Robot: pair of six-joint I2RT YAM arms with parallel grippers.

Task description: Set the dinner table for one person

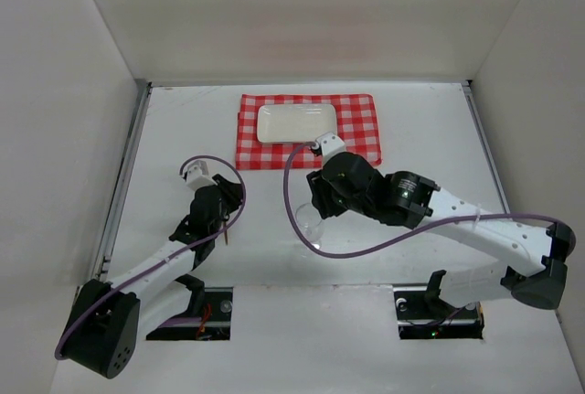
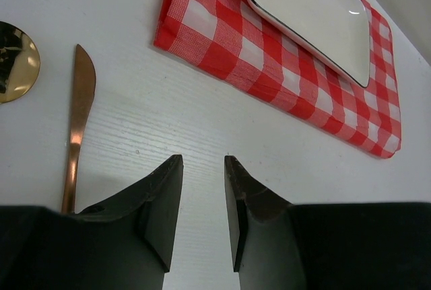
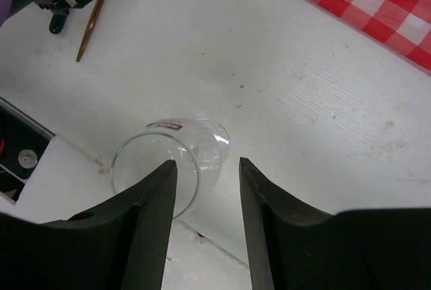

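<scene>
White dinner table (image 2: 168,122) lies under the left end effector (image 2: 203,163) — jaws apart.

We are finding no writing, number or brand that we can read in any of the views. We are seeing a small dark-red sticker (image 3: 166,126) near the rim of the clear drinking glass (image 3: 195,149) in the right wrist view. Its print is showing too small and blurred to make out.
</scene>
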